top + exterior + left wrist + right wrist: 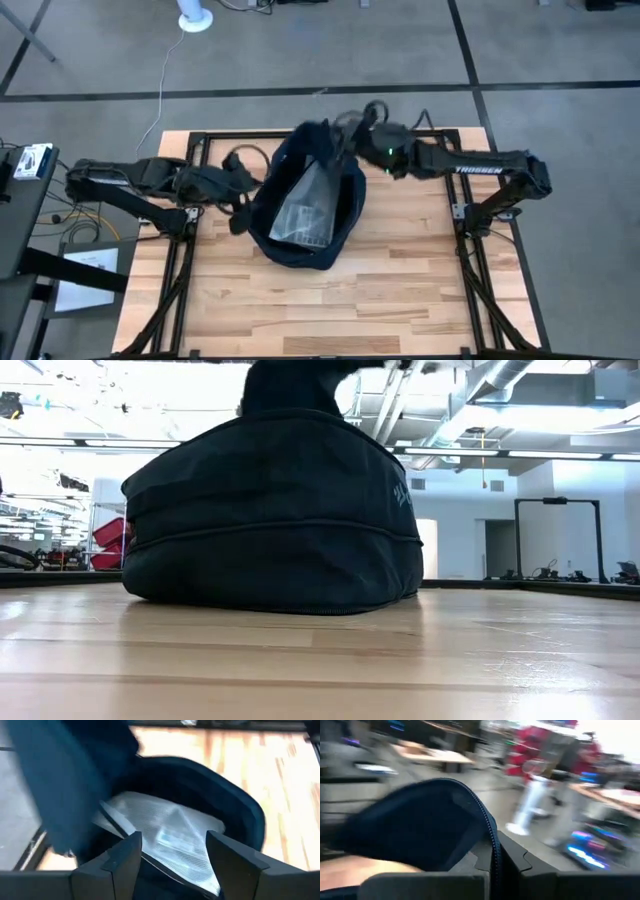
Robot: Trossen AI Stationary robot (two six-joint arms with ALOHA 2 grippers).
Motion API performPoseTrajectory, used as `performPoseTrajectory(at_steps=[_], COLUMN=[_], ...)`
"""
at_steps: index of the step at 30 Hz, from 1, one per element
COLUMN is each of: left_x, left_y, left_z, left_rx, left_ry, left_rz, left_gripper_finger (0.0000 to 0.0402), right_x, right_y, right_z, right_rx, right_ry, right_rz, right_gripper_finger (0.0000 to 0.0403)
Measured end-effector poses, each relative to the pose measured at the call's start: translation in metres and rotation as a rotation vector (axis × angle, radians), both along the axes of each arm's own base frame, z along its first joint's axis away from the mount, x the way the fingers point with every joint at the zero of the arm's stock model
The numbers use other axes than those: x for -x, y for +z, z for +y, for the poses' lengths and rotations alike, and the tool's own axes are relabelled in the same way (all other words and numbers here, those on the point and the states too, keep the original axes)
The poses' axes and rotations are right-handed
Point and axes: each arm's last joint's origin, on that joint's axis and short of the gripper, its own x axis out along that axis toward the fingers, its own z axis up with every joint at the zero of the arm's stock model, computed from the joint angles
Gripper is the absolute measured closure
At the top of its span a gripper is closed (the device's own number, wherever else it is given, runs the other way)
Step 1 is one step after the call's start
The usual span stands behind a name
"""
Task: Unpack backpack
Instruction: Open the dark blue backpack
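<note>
The dark navy backpack point(300, 215) rests on its base at the middle of the wooden table point(400, 290), its mouth open toward the ceiling. A clear plastic pouch point(170, 830) lies inside it. The backpack's flap point(420, 825) is raised at the far side, and shows at the top of the low view point(290, 385). My right gripper point(495, 862) is shut on that flap, above the backpack's far rim point(352, 135). My left gripper point(172, 857) is open at the backpack's left rim point(242, 212), its fingers apart in front of the pouch, touching nothing that I can see. My right gripper pinches the flap's zippered edge point(493, 840) between its two fingers. The fingers come roughly level from the table's right side. The flap is held up above the backpack's body, which stays on the table.
Black frame rails point(462, 215) run along the table's left, right and far sides. A white stand base point(195, 18) is on the floor beyond the far edge. Bare wood lies between the backpack and the near edge point(320, 320).
</note>
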Motion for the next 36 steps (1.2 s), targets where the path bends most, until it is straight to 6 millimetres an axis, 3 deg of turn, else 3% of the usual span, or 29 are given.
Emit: performPoseTrajectory(at_steps=[5,16,21,29,36], left_x=[-0.011,-0.015,-0.014,-0.016,-0.016], left_y=[-0.038,-0.081,-0.085,-0.083,-0.083], left_z=[-0.01,-0.011,-0.011,-0.011,-0.011], left_rx=[0.009,0.01,0.03,0.029,0.036], left_ry=[-0.025,-0.013,0.009,0.003,0.008], left_rz=[0.074,0.133,0.135,0.111,0.11], left_gripper_finger=[0.0193,0.0194,0.0194,0.0194,0.0194], right_x=[0.015,0.073,0.091,0.093,0.083], right_y=[-0.007,-0.045,-0.062,-0.104,-0.148], right_z=[-0.037,-0.112,-0.132,-0.159,-0.173], right_rx=[-0.02,-0.236,-0.346,-0.454,-0.558], right_ry=[-0.212,-0.637,-0.754,-0.843,-0.823], right_rz=[0.143,0.409,0.481,0.673,0.848], right_gripper_finger=[0.0403,0.0403,0.0403,0.04,0.0328])
